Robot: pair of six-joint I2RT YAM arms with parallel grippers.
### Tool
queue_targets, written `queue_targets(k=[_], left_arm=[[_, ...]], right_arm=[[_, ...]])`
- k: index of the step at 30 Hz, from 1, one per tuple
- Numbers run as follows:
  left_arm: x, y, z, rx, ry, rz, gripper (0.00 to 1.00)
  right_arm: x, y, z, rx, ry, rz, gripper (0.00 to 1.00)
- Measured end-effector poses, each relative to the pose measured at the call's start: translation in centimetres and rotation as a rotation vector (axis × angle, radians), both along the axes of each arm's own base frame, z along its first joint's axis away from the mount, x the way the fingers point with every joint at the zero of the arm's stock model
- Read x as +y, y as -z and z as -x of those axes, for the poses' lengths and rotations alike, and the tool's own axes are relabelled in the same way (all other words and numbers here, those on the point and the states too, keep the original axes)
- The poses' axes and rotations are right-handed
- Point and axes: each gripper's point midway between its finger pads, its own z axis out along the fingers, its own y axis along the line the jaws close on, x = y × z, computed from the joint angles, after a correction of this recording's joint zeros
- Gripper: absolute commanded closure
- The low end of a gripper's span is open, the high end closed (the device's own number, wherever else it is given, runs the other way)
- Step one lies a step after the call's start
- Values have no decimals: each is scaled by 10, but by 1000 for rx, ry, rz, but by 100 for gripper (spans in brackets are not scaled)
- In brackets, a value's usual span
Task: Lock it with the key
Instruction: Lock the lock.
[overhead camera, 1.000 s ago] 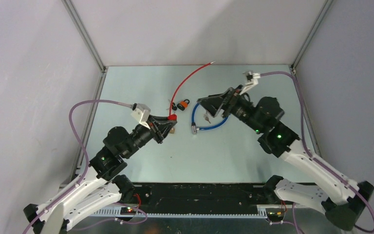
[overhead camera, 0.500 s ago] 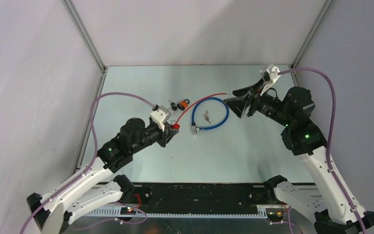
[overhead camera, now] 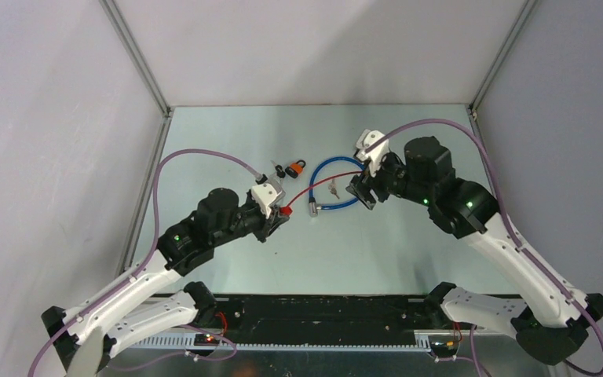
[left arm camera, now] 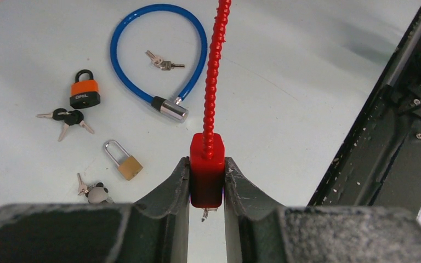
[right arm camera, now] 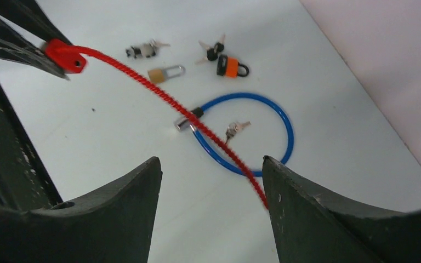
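So the table [overhead camera: 377, 259] has both arms reaching in toward the middle. The left arm [overhead camera: 204, 228] comes in low, and the right arm [overhead camera: 447, 204] bends over from the other side.

The left gripper [left arm camera: 206, 164] has its jaws squeezed tight on the red lock block [left arm camera: 206, 178]. The block sits upright right between the finger pads, with its top poking out above them. A small metal bit [left arm camera: 204, 215] sticks out under the block, but I can't tell if that's a key.

The right gripper [right arm camera: 211, 161] has its jaws wide apart and isn't gripping anything. The red cable [right arm camera: 159, 93] runs from the block across the table and over the blue cable lock [right arm camera: 285, 126]. Its free end sits in the gap between the right fingers, right up against the inner edge of one finger [right arm camera: 318, 213]. I can't tell if it's actually touching.

The blue one lies flat in a loop between the two grippers. The orange padlock [left arm camera: 85, 93] and the brass padlock [left arm camera: 125, 163] are off to the side, apart from each other.

There are three bunches of keys:
- A pair of keys [left arm camera: 163, 62] inside the blue loop.
- Black-headed keys [left arm camera: 66, 116] just beside the orange padlock.
- Keys with a little fob [left arm camera: 90, 192] near the brass one.
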Motion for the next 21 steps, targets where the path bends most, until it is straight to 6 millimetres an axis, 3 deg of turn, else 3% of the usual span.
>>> queue_targets(k=[3,8,13,15,18,21], left_arm=[[-1,4,5,16,21,-9,100],[0,5,8,24,30,-14,100],[1,4,9,22,32,-11,100],[1,4,9,20,32,-10,100],[2,2,10,14,32,-5,100],[2,-1,11,9,36,2,100]], right_arm=[[2,11,-7,9,15,74,34],[3,26,-11,36,21,161,54],[0,44,-10,97,29,228,64],[-2,51,-8,117,31,249,71],[-6,56,-7,136,37,272,91],[-9,62,-4,157,37,293,100]])
